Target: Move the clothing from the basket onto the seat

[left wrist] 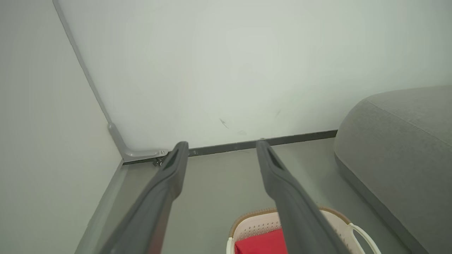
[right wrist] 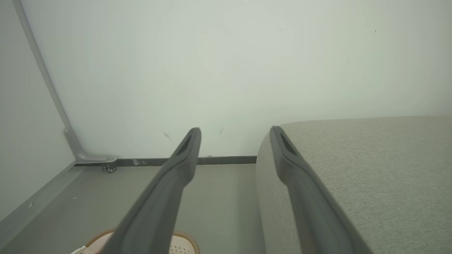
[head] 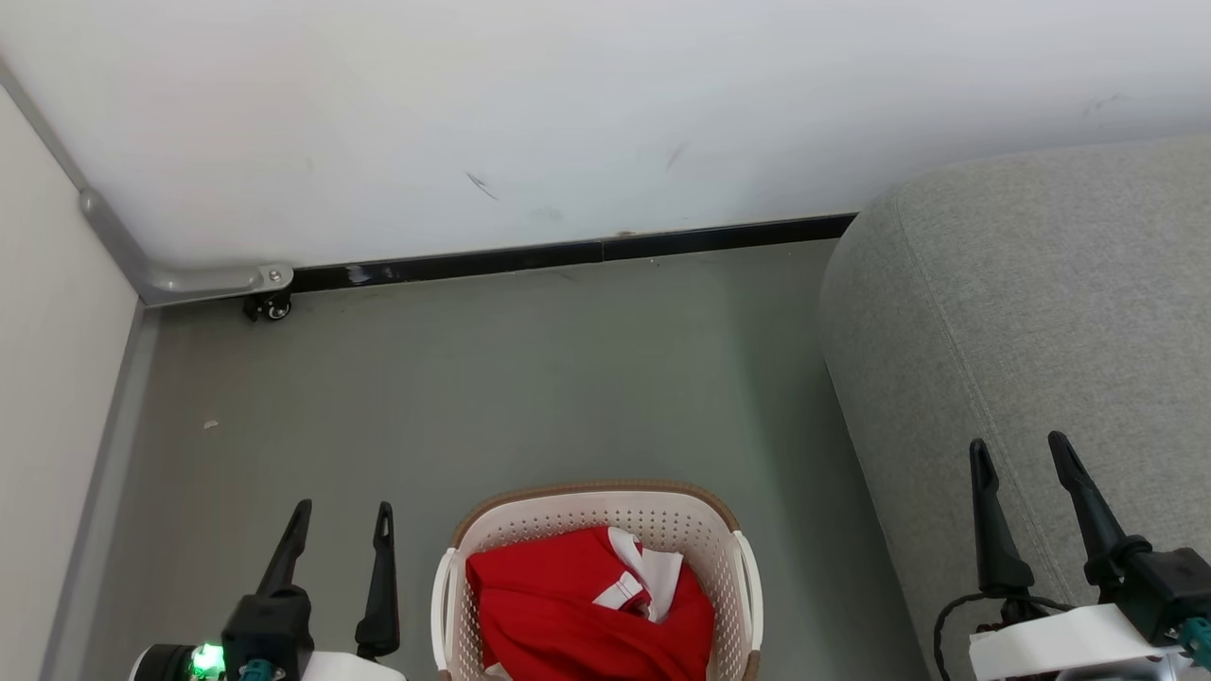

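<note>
Red clothing (head: 577, 610) with white trim lies bunched inside the cream perforated basket (head: 596, 506), which stands on the floor at the bottom middle of the head view. The light-grey seat (head: 1022, 331) fills the right side. My left gripper (head: 342, 518) is open to the left of the basket, above the floor, holding nothing. My right gripper (head: 1020, 452) is open over the seat's near edge, also bare. In the left wrist view the gripper (left wrist: 222, 146) points at the wall, with the basket (left wrist: 257, 220) and clothing (left wrist: 261, 243) low between its fingers. The right wrist view has its gripper (right wrist: 235, 132) beside the seat (right wrist: 370, 169).
A white wall (head: 568, 113) with a black skirting strip (head: 568, 253) closes the far side. A pale panel (head: 47, 359) stands on the left, with a grey bracket and a small caster (head: 270, 307) in the corner. Grey-green floor (head: 492, 378) lies between wall and basket.
</note>
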`<state>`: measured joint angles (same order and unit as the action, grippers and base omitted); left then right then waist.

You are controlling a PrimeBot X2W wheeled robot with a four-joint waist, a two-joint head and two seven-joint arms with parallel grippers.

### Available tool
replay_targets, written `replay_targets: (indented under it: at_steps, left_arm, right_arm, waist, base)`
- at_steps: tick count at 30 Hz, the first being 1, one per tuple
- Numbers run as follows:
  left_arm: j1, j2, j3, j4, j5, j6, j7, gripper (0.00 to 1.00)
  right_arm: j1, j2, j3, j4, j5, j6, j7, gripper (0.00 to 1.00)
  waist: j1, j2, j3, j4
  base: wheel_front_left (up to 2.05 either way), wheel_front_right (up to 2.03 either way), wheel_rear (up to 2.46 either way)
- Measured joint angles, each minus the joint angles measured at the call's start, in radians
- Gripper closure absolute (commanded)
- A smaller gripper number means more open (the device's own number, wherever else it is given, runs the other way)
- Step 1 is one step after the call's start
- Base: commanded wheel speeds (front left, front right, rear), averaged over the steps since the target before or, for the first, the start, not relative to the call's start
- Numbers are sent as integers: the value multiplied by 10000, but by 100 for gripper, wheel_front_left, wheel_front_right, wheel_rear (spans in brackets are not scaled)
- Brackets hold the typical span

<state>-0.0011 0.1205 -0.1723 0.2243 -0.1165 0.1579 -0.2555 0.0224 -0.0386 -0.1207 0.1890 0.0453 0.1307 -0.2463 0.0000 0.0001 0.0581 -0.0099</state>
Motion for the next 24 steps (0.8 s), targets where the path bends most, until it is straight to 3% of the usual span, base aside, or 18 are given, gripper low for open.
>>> replay_targets:
  at_steps: [14, 24]
  left_arm:
    - [-872, 376, -953, 807, 800, -692, 100, 0]
    - [-1502, 430, -1298, 1373, 1214, -823, 176, 0]
  right_arm:
    - [4, 0, -21, -301, -2, 0, 2, 0]
    - [-60, 2, 15, -562, 15, 0, 2, 0]
  waist:
    - [0, -1, 511, -148]
    - [0, 0, 1123, -355]
  base:
    - [0, 0, 0]
    - [0, 0, 0]
